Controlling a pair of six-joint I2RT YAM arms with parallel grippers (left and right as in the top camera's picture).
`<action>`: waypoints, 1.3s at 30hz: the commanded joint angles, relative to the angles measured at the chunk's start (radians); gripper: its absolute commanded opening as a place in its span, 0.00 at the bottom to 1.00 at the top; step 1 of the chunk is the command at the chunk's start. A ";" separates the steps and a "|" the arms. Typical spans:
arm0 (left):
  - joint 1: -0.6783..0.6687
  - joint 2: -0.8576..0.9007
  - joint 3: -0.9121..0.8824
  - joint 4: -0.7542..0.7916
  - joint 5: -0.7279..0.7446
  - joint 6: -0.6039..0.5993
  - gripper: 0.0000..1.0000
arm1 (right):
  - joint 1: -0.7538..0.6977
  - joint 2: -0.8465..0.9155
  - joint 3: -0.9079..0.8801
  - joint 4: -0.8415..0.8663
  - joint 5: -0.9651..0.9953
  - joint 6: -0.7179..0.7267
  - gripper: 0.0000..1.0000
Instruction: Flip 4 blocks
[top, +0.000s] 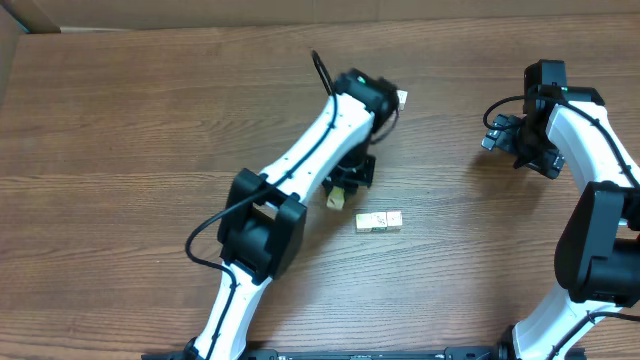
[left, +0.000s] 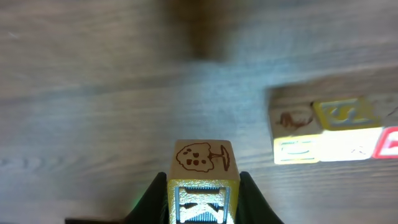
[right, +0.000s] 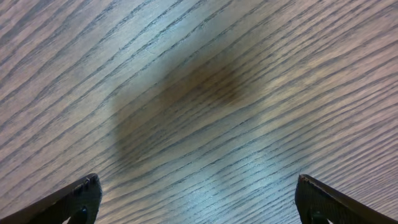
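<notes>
We start with the held block (left: 200, 158), a small wooden cube pinched between the two dark fingers (left: 152, 200) of the left gripper (left: 202, 194). The left wrist view shows its upper face as pale wood with a brown tree drawing, and the face turned toward the camera has a yellow frame around a letter we cannot read. From overhead the same held block (top: 336, 199) appears near the middle of the desk (top: 150, 120), slightly tilted under the left gripper (top: 348, 186). It hangs clear above the wood.

Just beside it, toward the robot's right, lies the row of blocks (top: 380, 221), side against side on the desk and apart from the gripper. In the left wrist view the row of blocks (left: 329, 130) is blurred, and we make out a pale face with a brown drawing, a yellow-framed face next to it, and a red edge at the far end.

Well apart on the right side, the right gripper (top: 497, 132) hangs over bare wood. Its wrist view shows the right gripper (right: 199, 199) spread wide, one fingertip (right: 74, 202) at each lower corner, with nothing but desk grain between them.
</notes>
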 joint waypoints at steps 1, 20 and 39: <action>-0.019 -0.022 -0.075 0.012 -0.055 -0.078 0.13 | 0.003 -0.026 0.019 0.002 0.010 -0.003 1.00; 0.024 -0.035 -0.181 0.126 0.074 -0.038 0.36 | 0.003 -0.026 0.019 0.002 0.011 -0.003 1.00; 0.257 -0.409 -0.240 0.032 0.001 -0.005 0.04 | 0.003 -0.026 0.019 0.002 0.010 -0.003 1.00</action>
